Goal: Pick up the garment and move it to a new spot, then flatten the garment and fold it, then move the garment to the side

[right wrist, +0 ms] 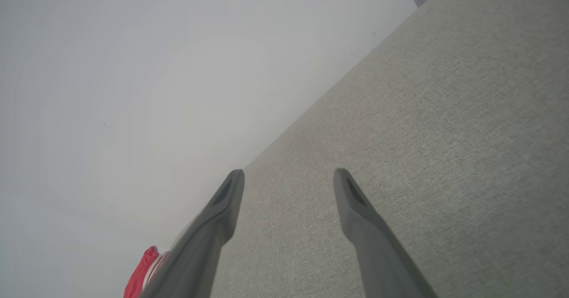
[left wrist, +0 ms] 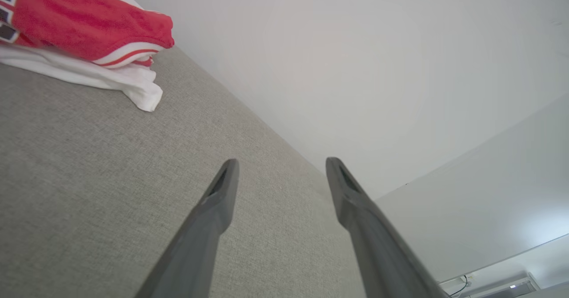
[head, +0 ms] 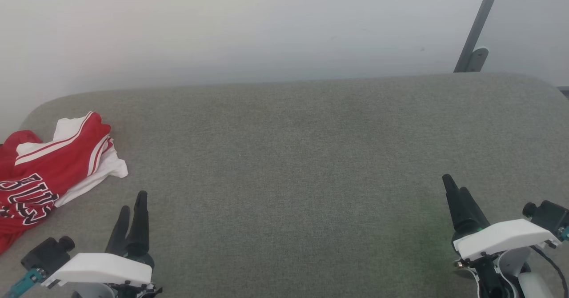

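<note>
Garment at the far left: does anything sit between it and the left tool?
Nothing visible does. The garment lies crumpled at the left end of the grey cushioned surface. The open left tool is just to its right, nearer the robot, with only bare surface between them.

The red jersey (head: 49,164) (white sleeves, striped trim, dark lettering) lies bunched and partly folded at the grey surface's (head: 293,164) far-left edge.
</note>
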